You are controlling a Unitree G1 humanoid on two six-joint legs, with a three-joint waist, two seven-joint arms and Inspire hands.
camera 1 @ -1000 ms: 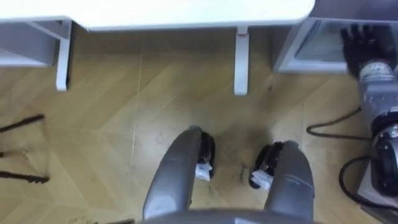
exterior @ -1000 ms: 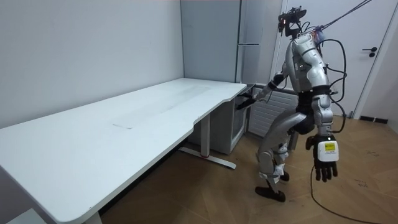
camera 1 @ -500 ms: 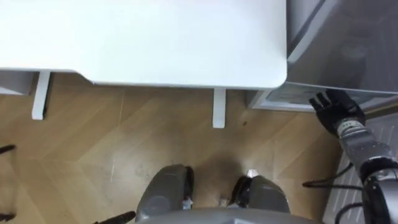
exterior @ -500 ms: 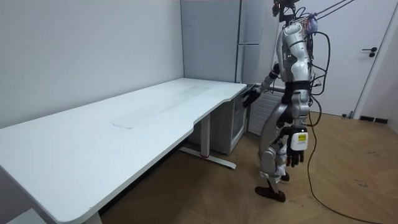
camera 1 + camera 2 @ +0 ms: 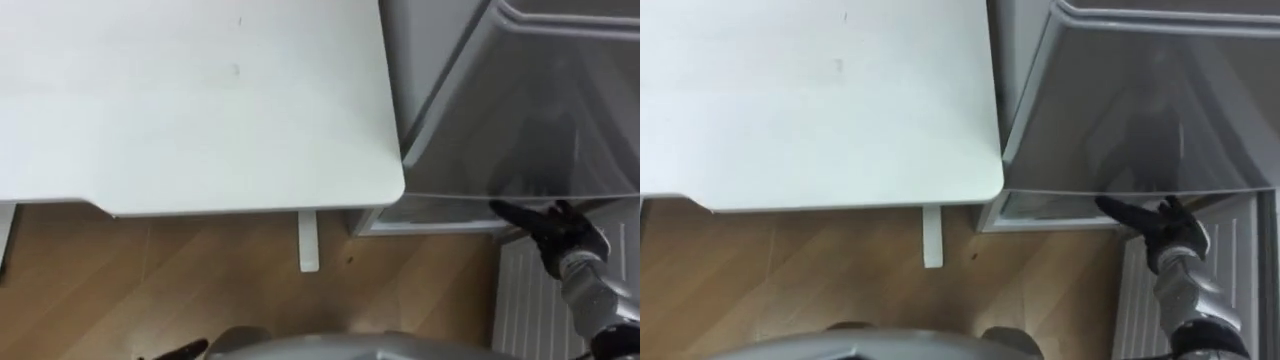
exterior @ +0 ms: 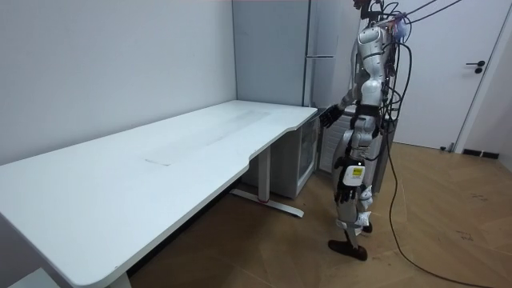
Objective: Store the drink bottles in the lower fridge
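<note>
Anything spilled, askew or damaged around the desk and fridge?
Nothing stands out: white desk and grey fridge look intact and square, right hand spread open at the fridge's front, left hand hanging by its side.

You had the long white desk (image 6: 160,152) against the pale wall (image 6: 104,56); beneath it, herringbone wood floor (image 6: 264,248); beyond it, a white door (image 6: 488,96).

White desk (image 5: 200,100), grey fridge (image 5: 520,120), tan herringbone floor (image 5: 200,285)
</note>
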